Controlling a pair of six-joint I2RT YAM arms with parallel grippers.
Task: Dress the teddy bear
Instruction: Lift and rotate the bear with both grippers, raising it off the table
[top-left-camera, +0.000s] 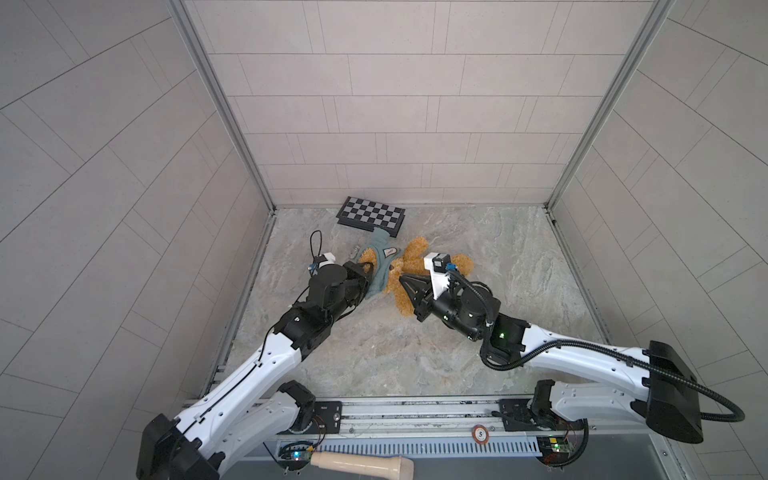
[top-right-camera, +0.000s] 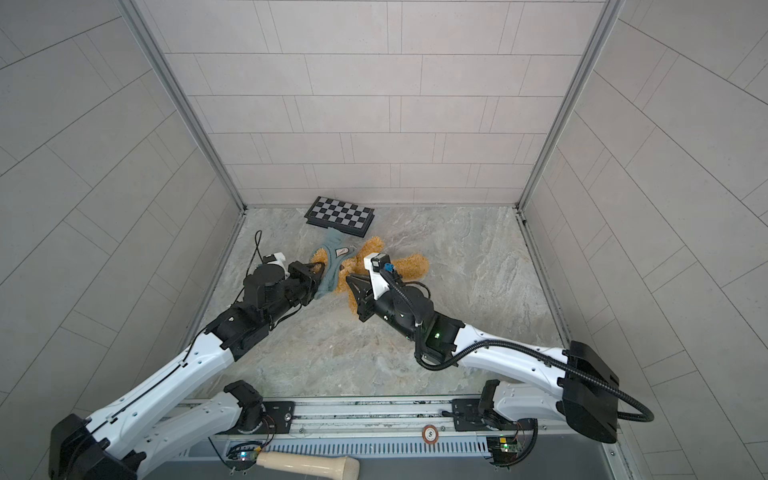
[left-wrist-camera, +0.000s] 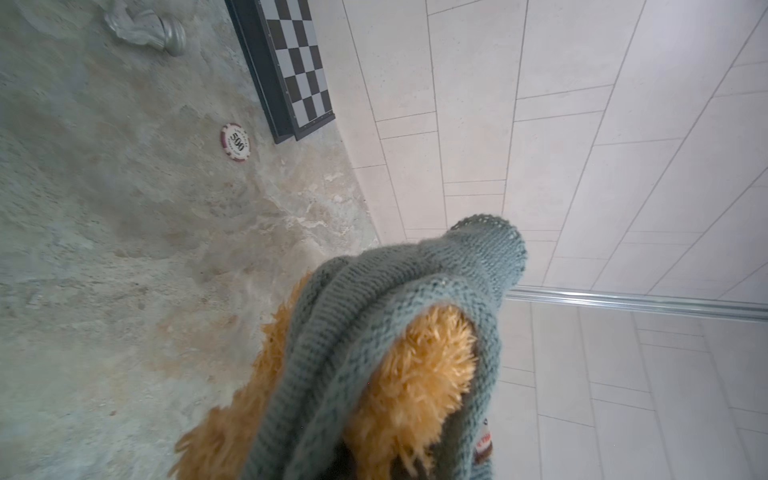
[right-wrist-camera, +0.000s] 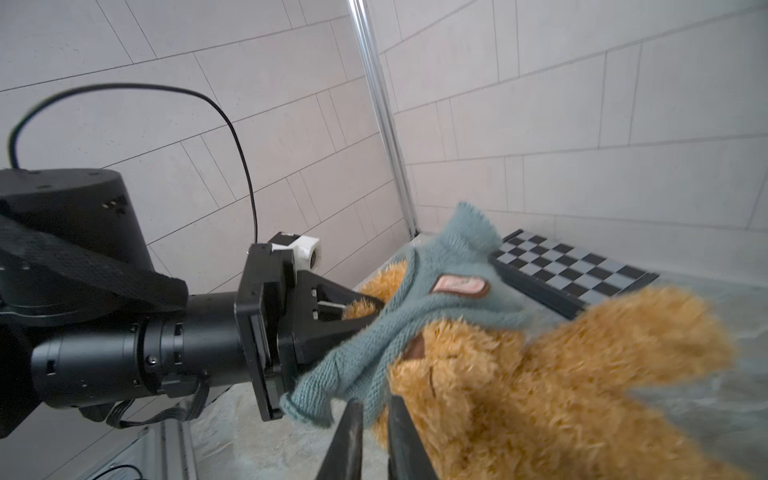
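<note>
Teddy bear (top-left-camera: 415, 251): we are seeing a golden-brown shaggy plush toy lying on the marble-patterned counter (top-left-camera: 519, 291), toward the back and left of the middle. It is lying between the two grippers and just in front of the chessboard.
Sweater (top-left-camera: 380, 268): a teal knitted garment with a small sewn-on patch (right-wrist-camera: 459, 286) is lying bunched over the side of the bear nearest the left arm. In the left wrist view we are seeing the knit wrapping over a tuft of fur.
Left gripper (right-wrist-camera: 370, 311): it is reaching in from the left in both top views. Its black fingers (right-wrist-camera: 328, 291) are pressing together on the sweater, with fur showing right beside them.
Right gripper (right-wrist-camera: 374, 405): it is reaching in from the right, over the bear's body. Its fingers (right-wrist-camera: 347, 440) are standing close together with a narrow gap, their tips at the sweater's lower edge and the fur. We cannot tell whether they are pinching anything.
Chessboard (top-left-camera: 371, 216): a folded black-and-grey board is lying near the back wall, and one end of the sweater is reaching its near edge.
Chess piece (left-wrist-camera: 145, 25): a silver piece is lying on its side on the counter near the board.
Poker chip (left-wrist-camera: 236, 142): it is lying flat just beside a corner of the board.
</note>
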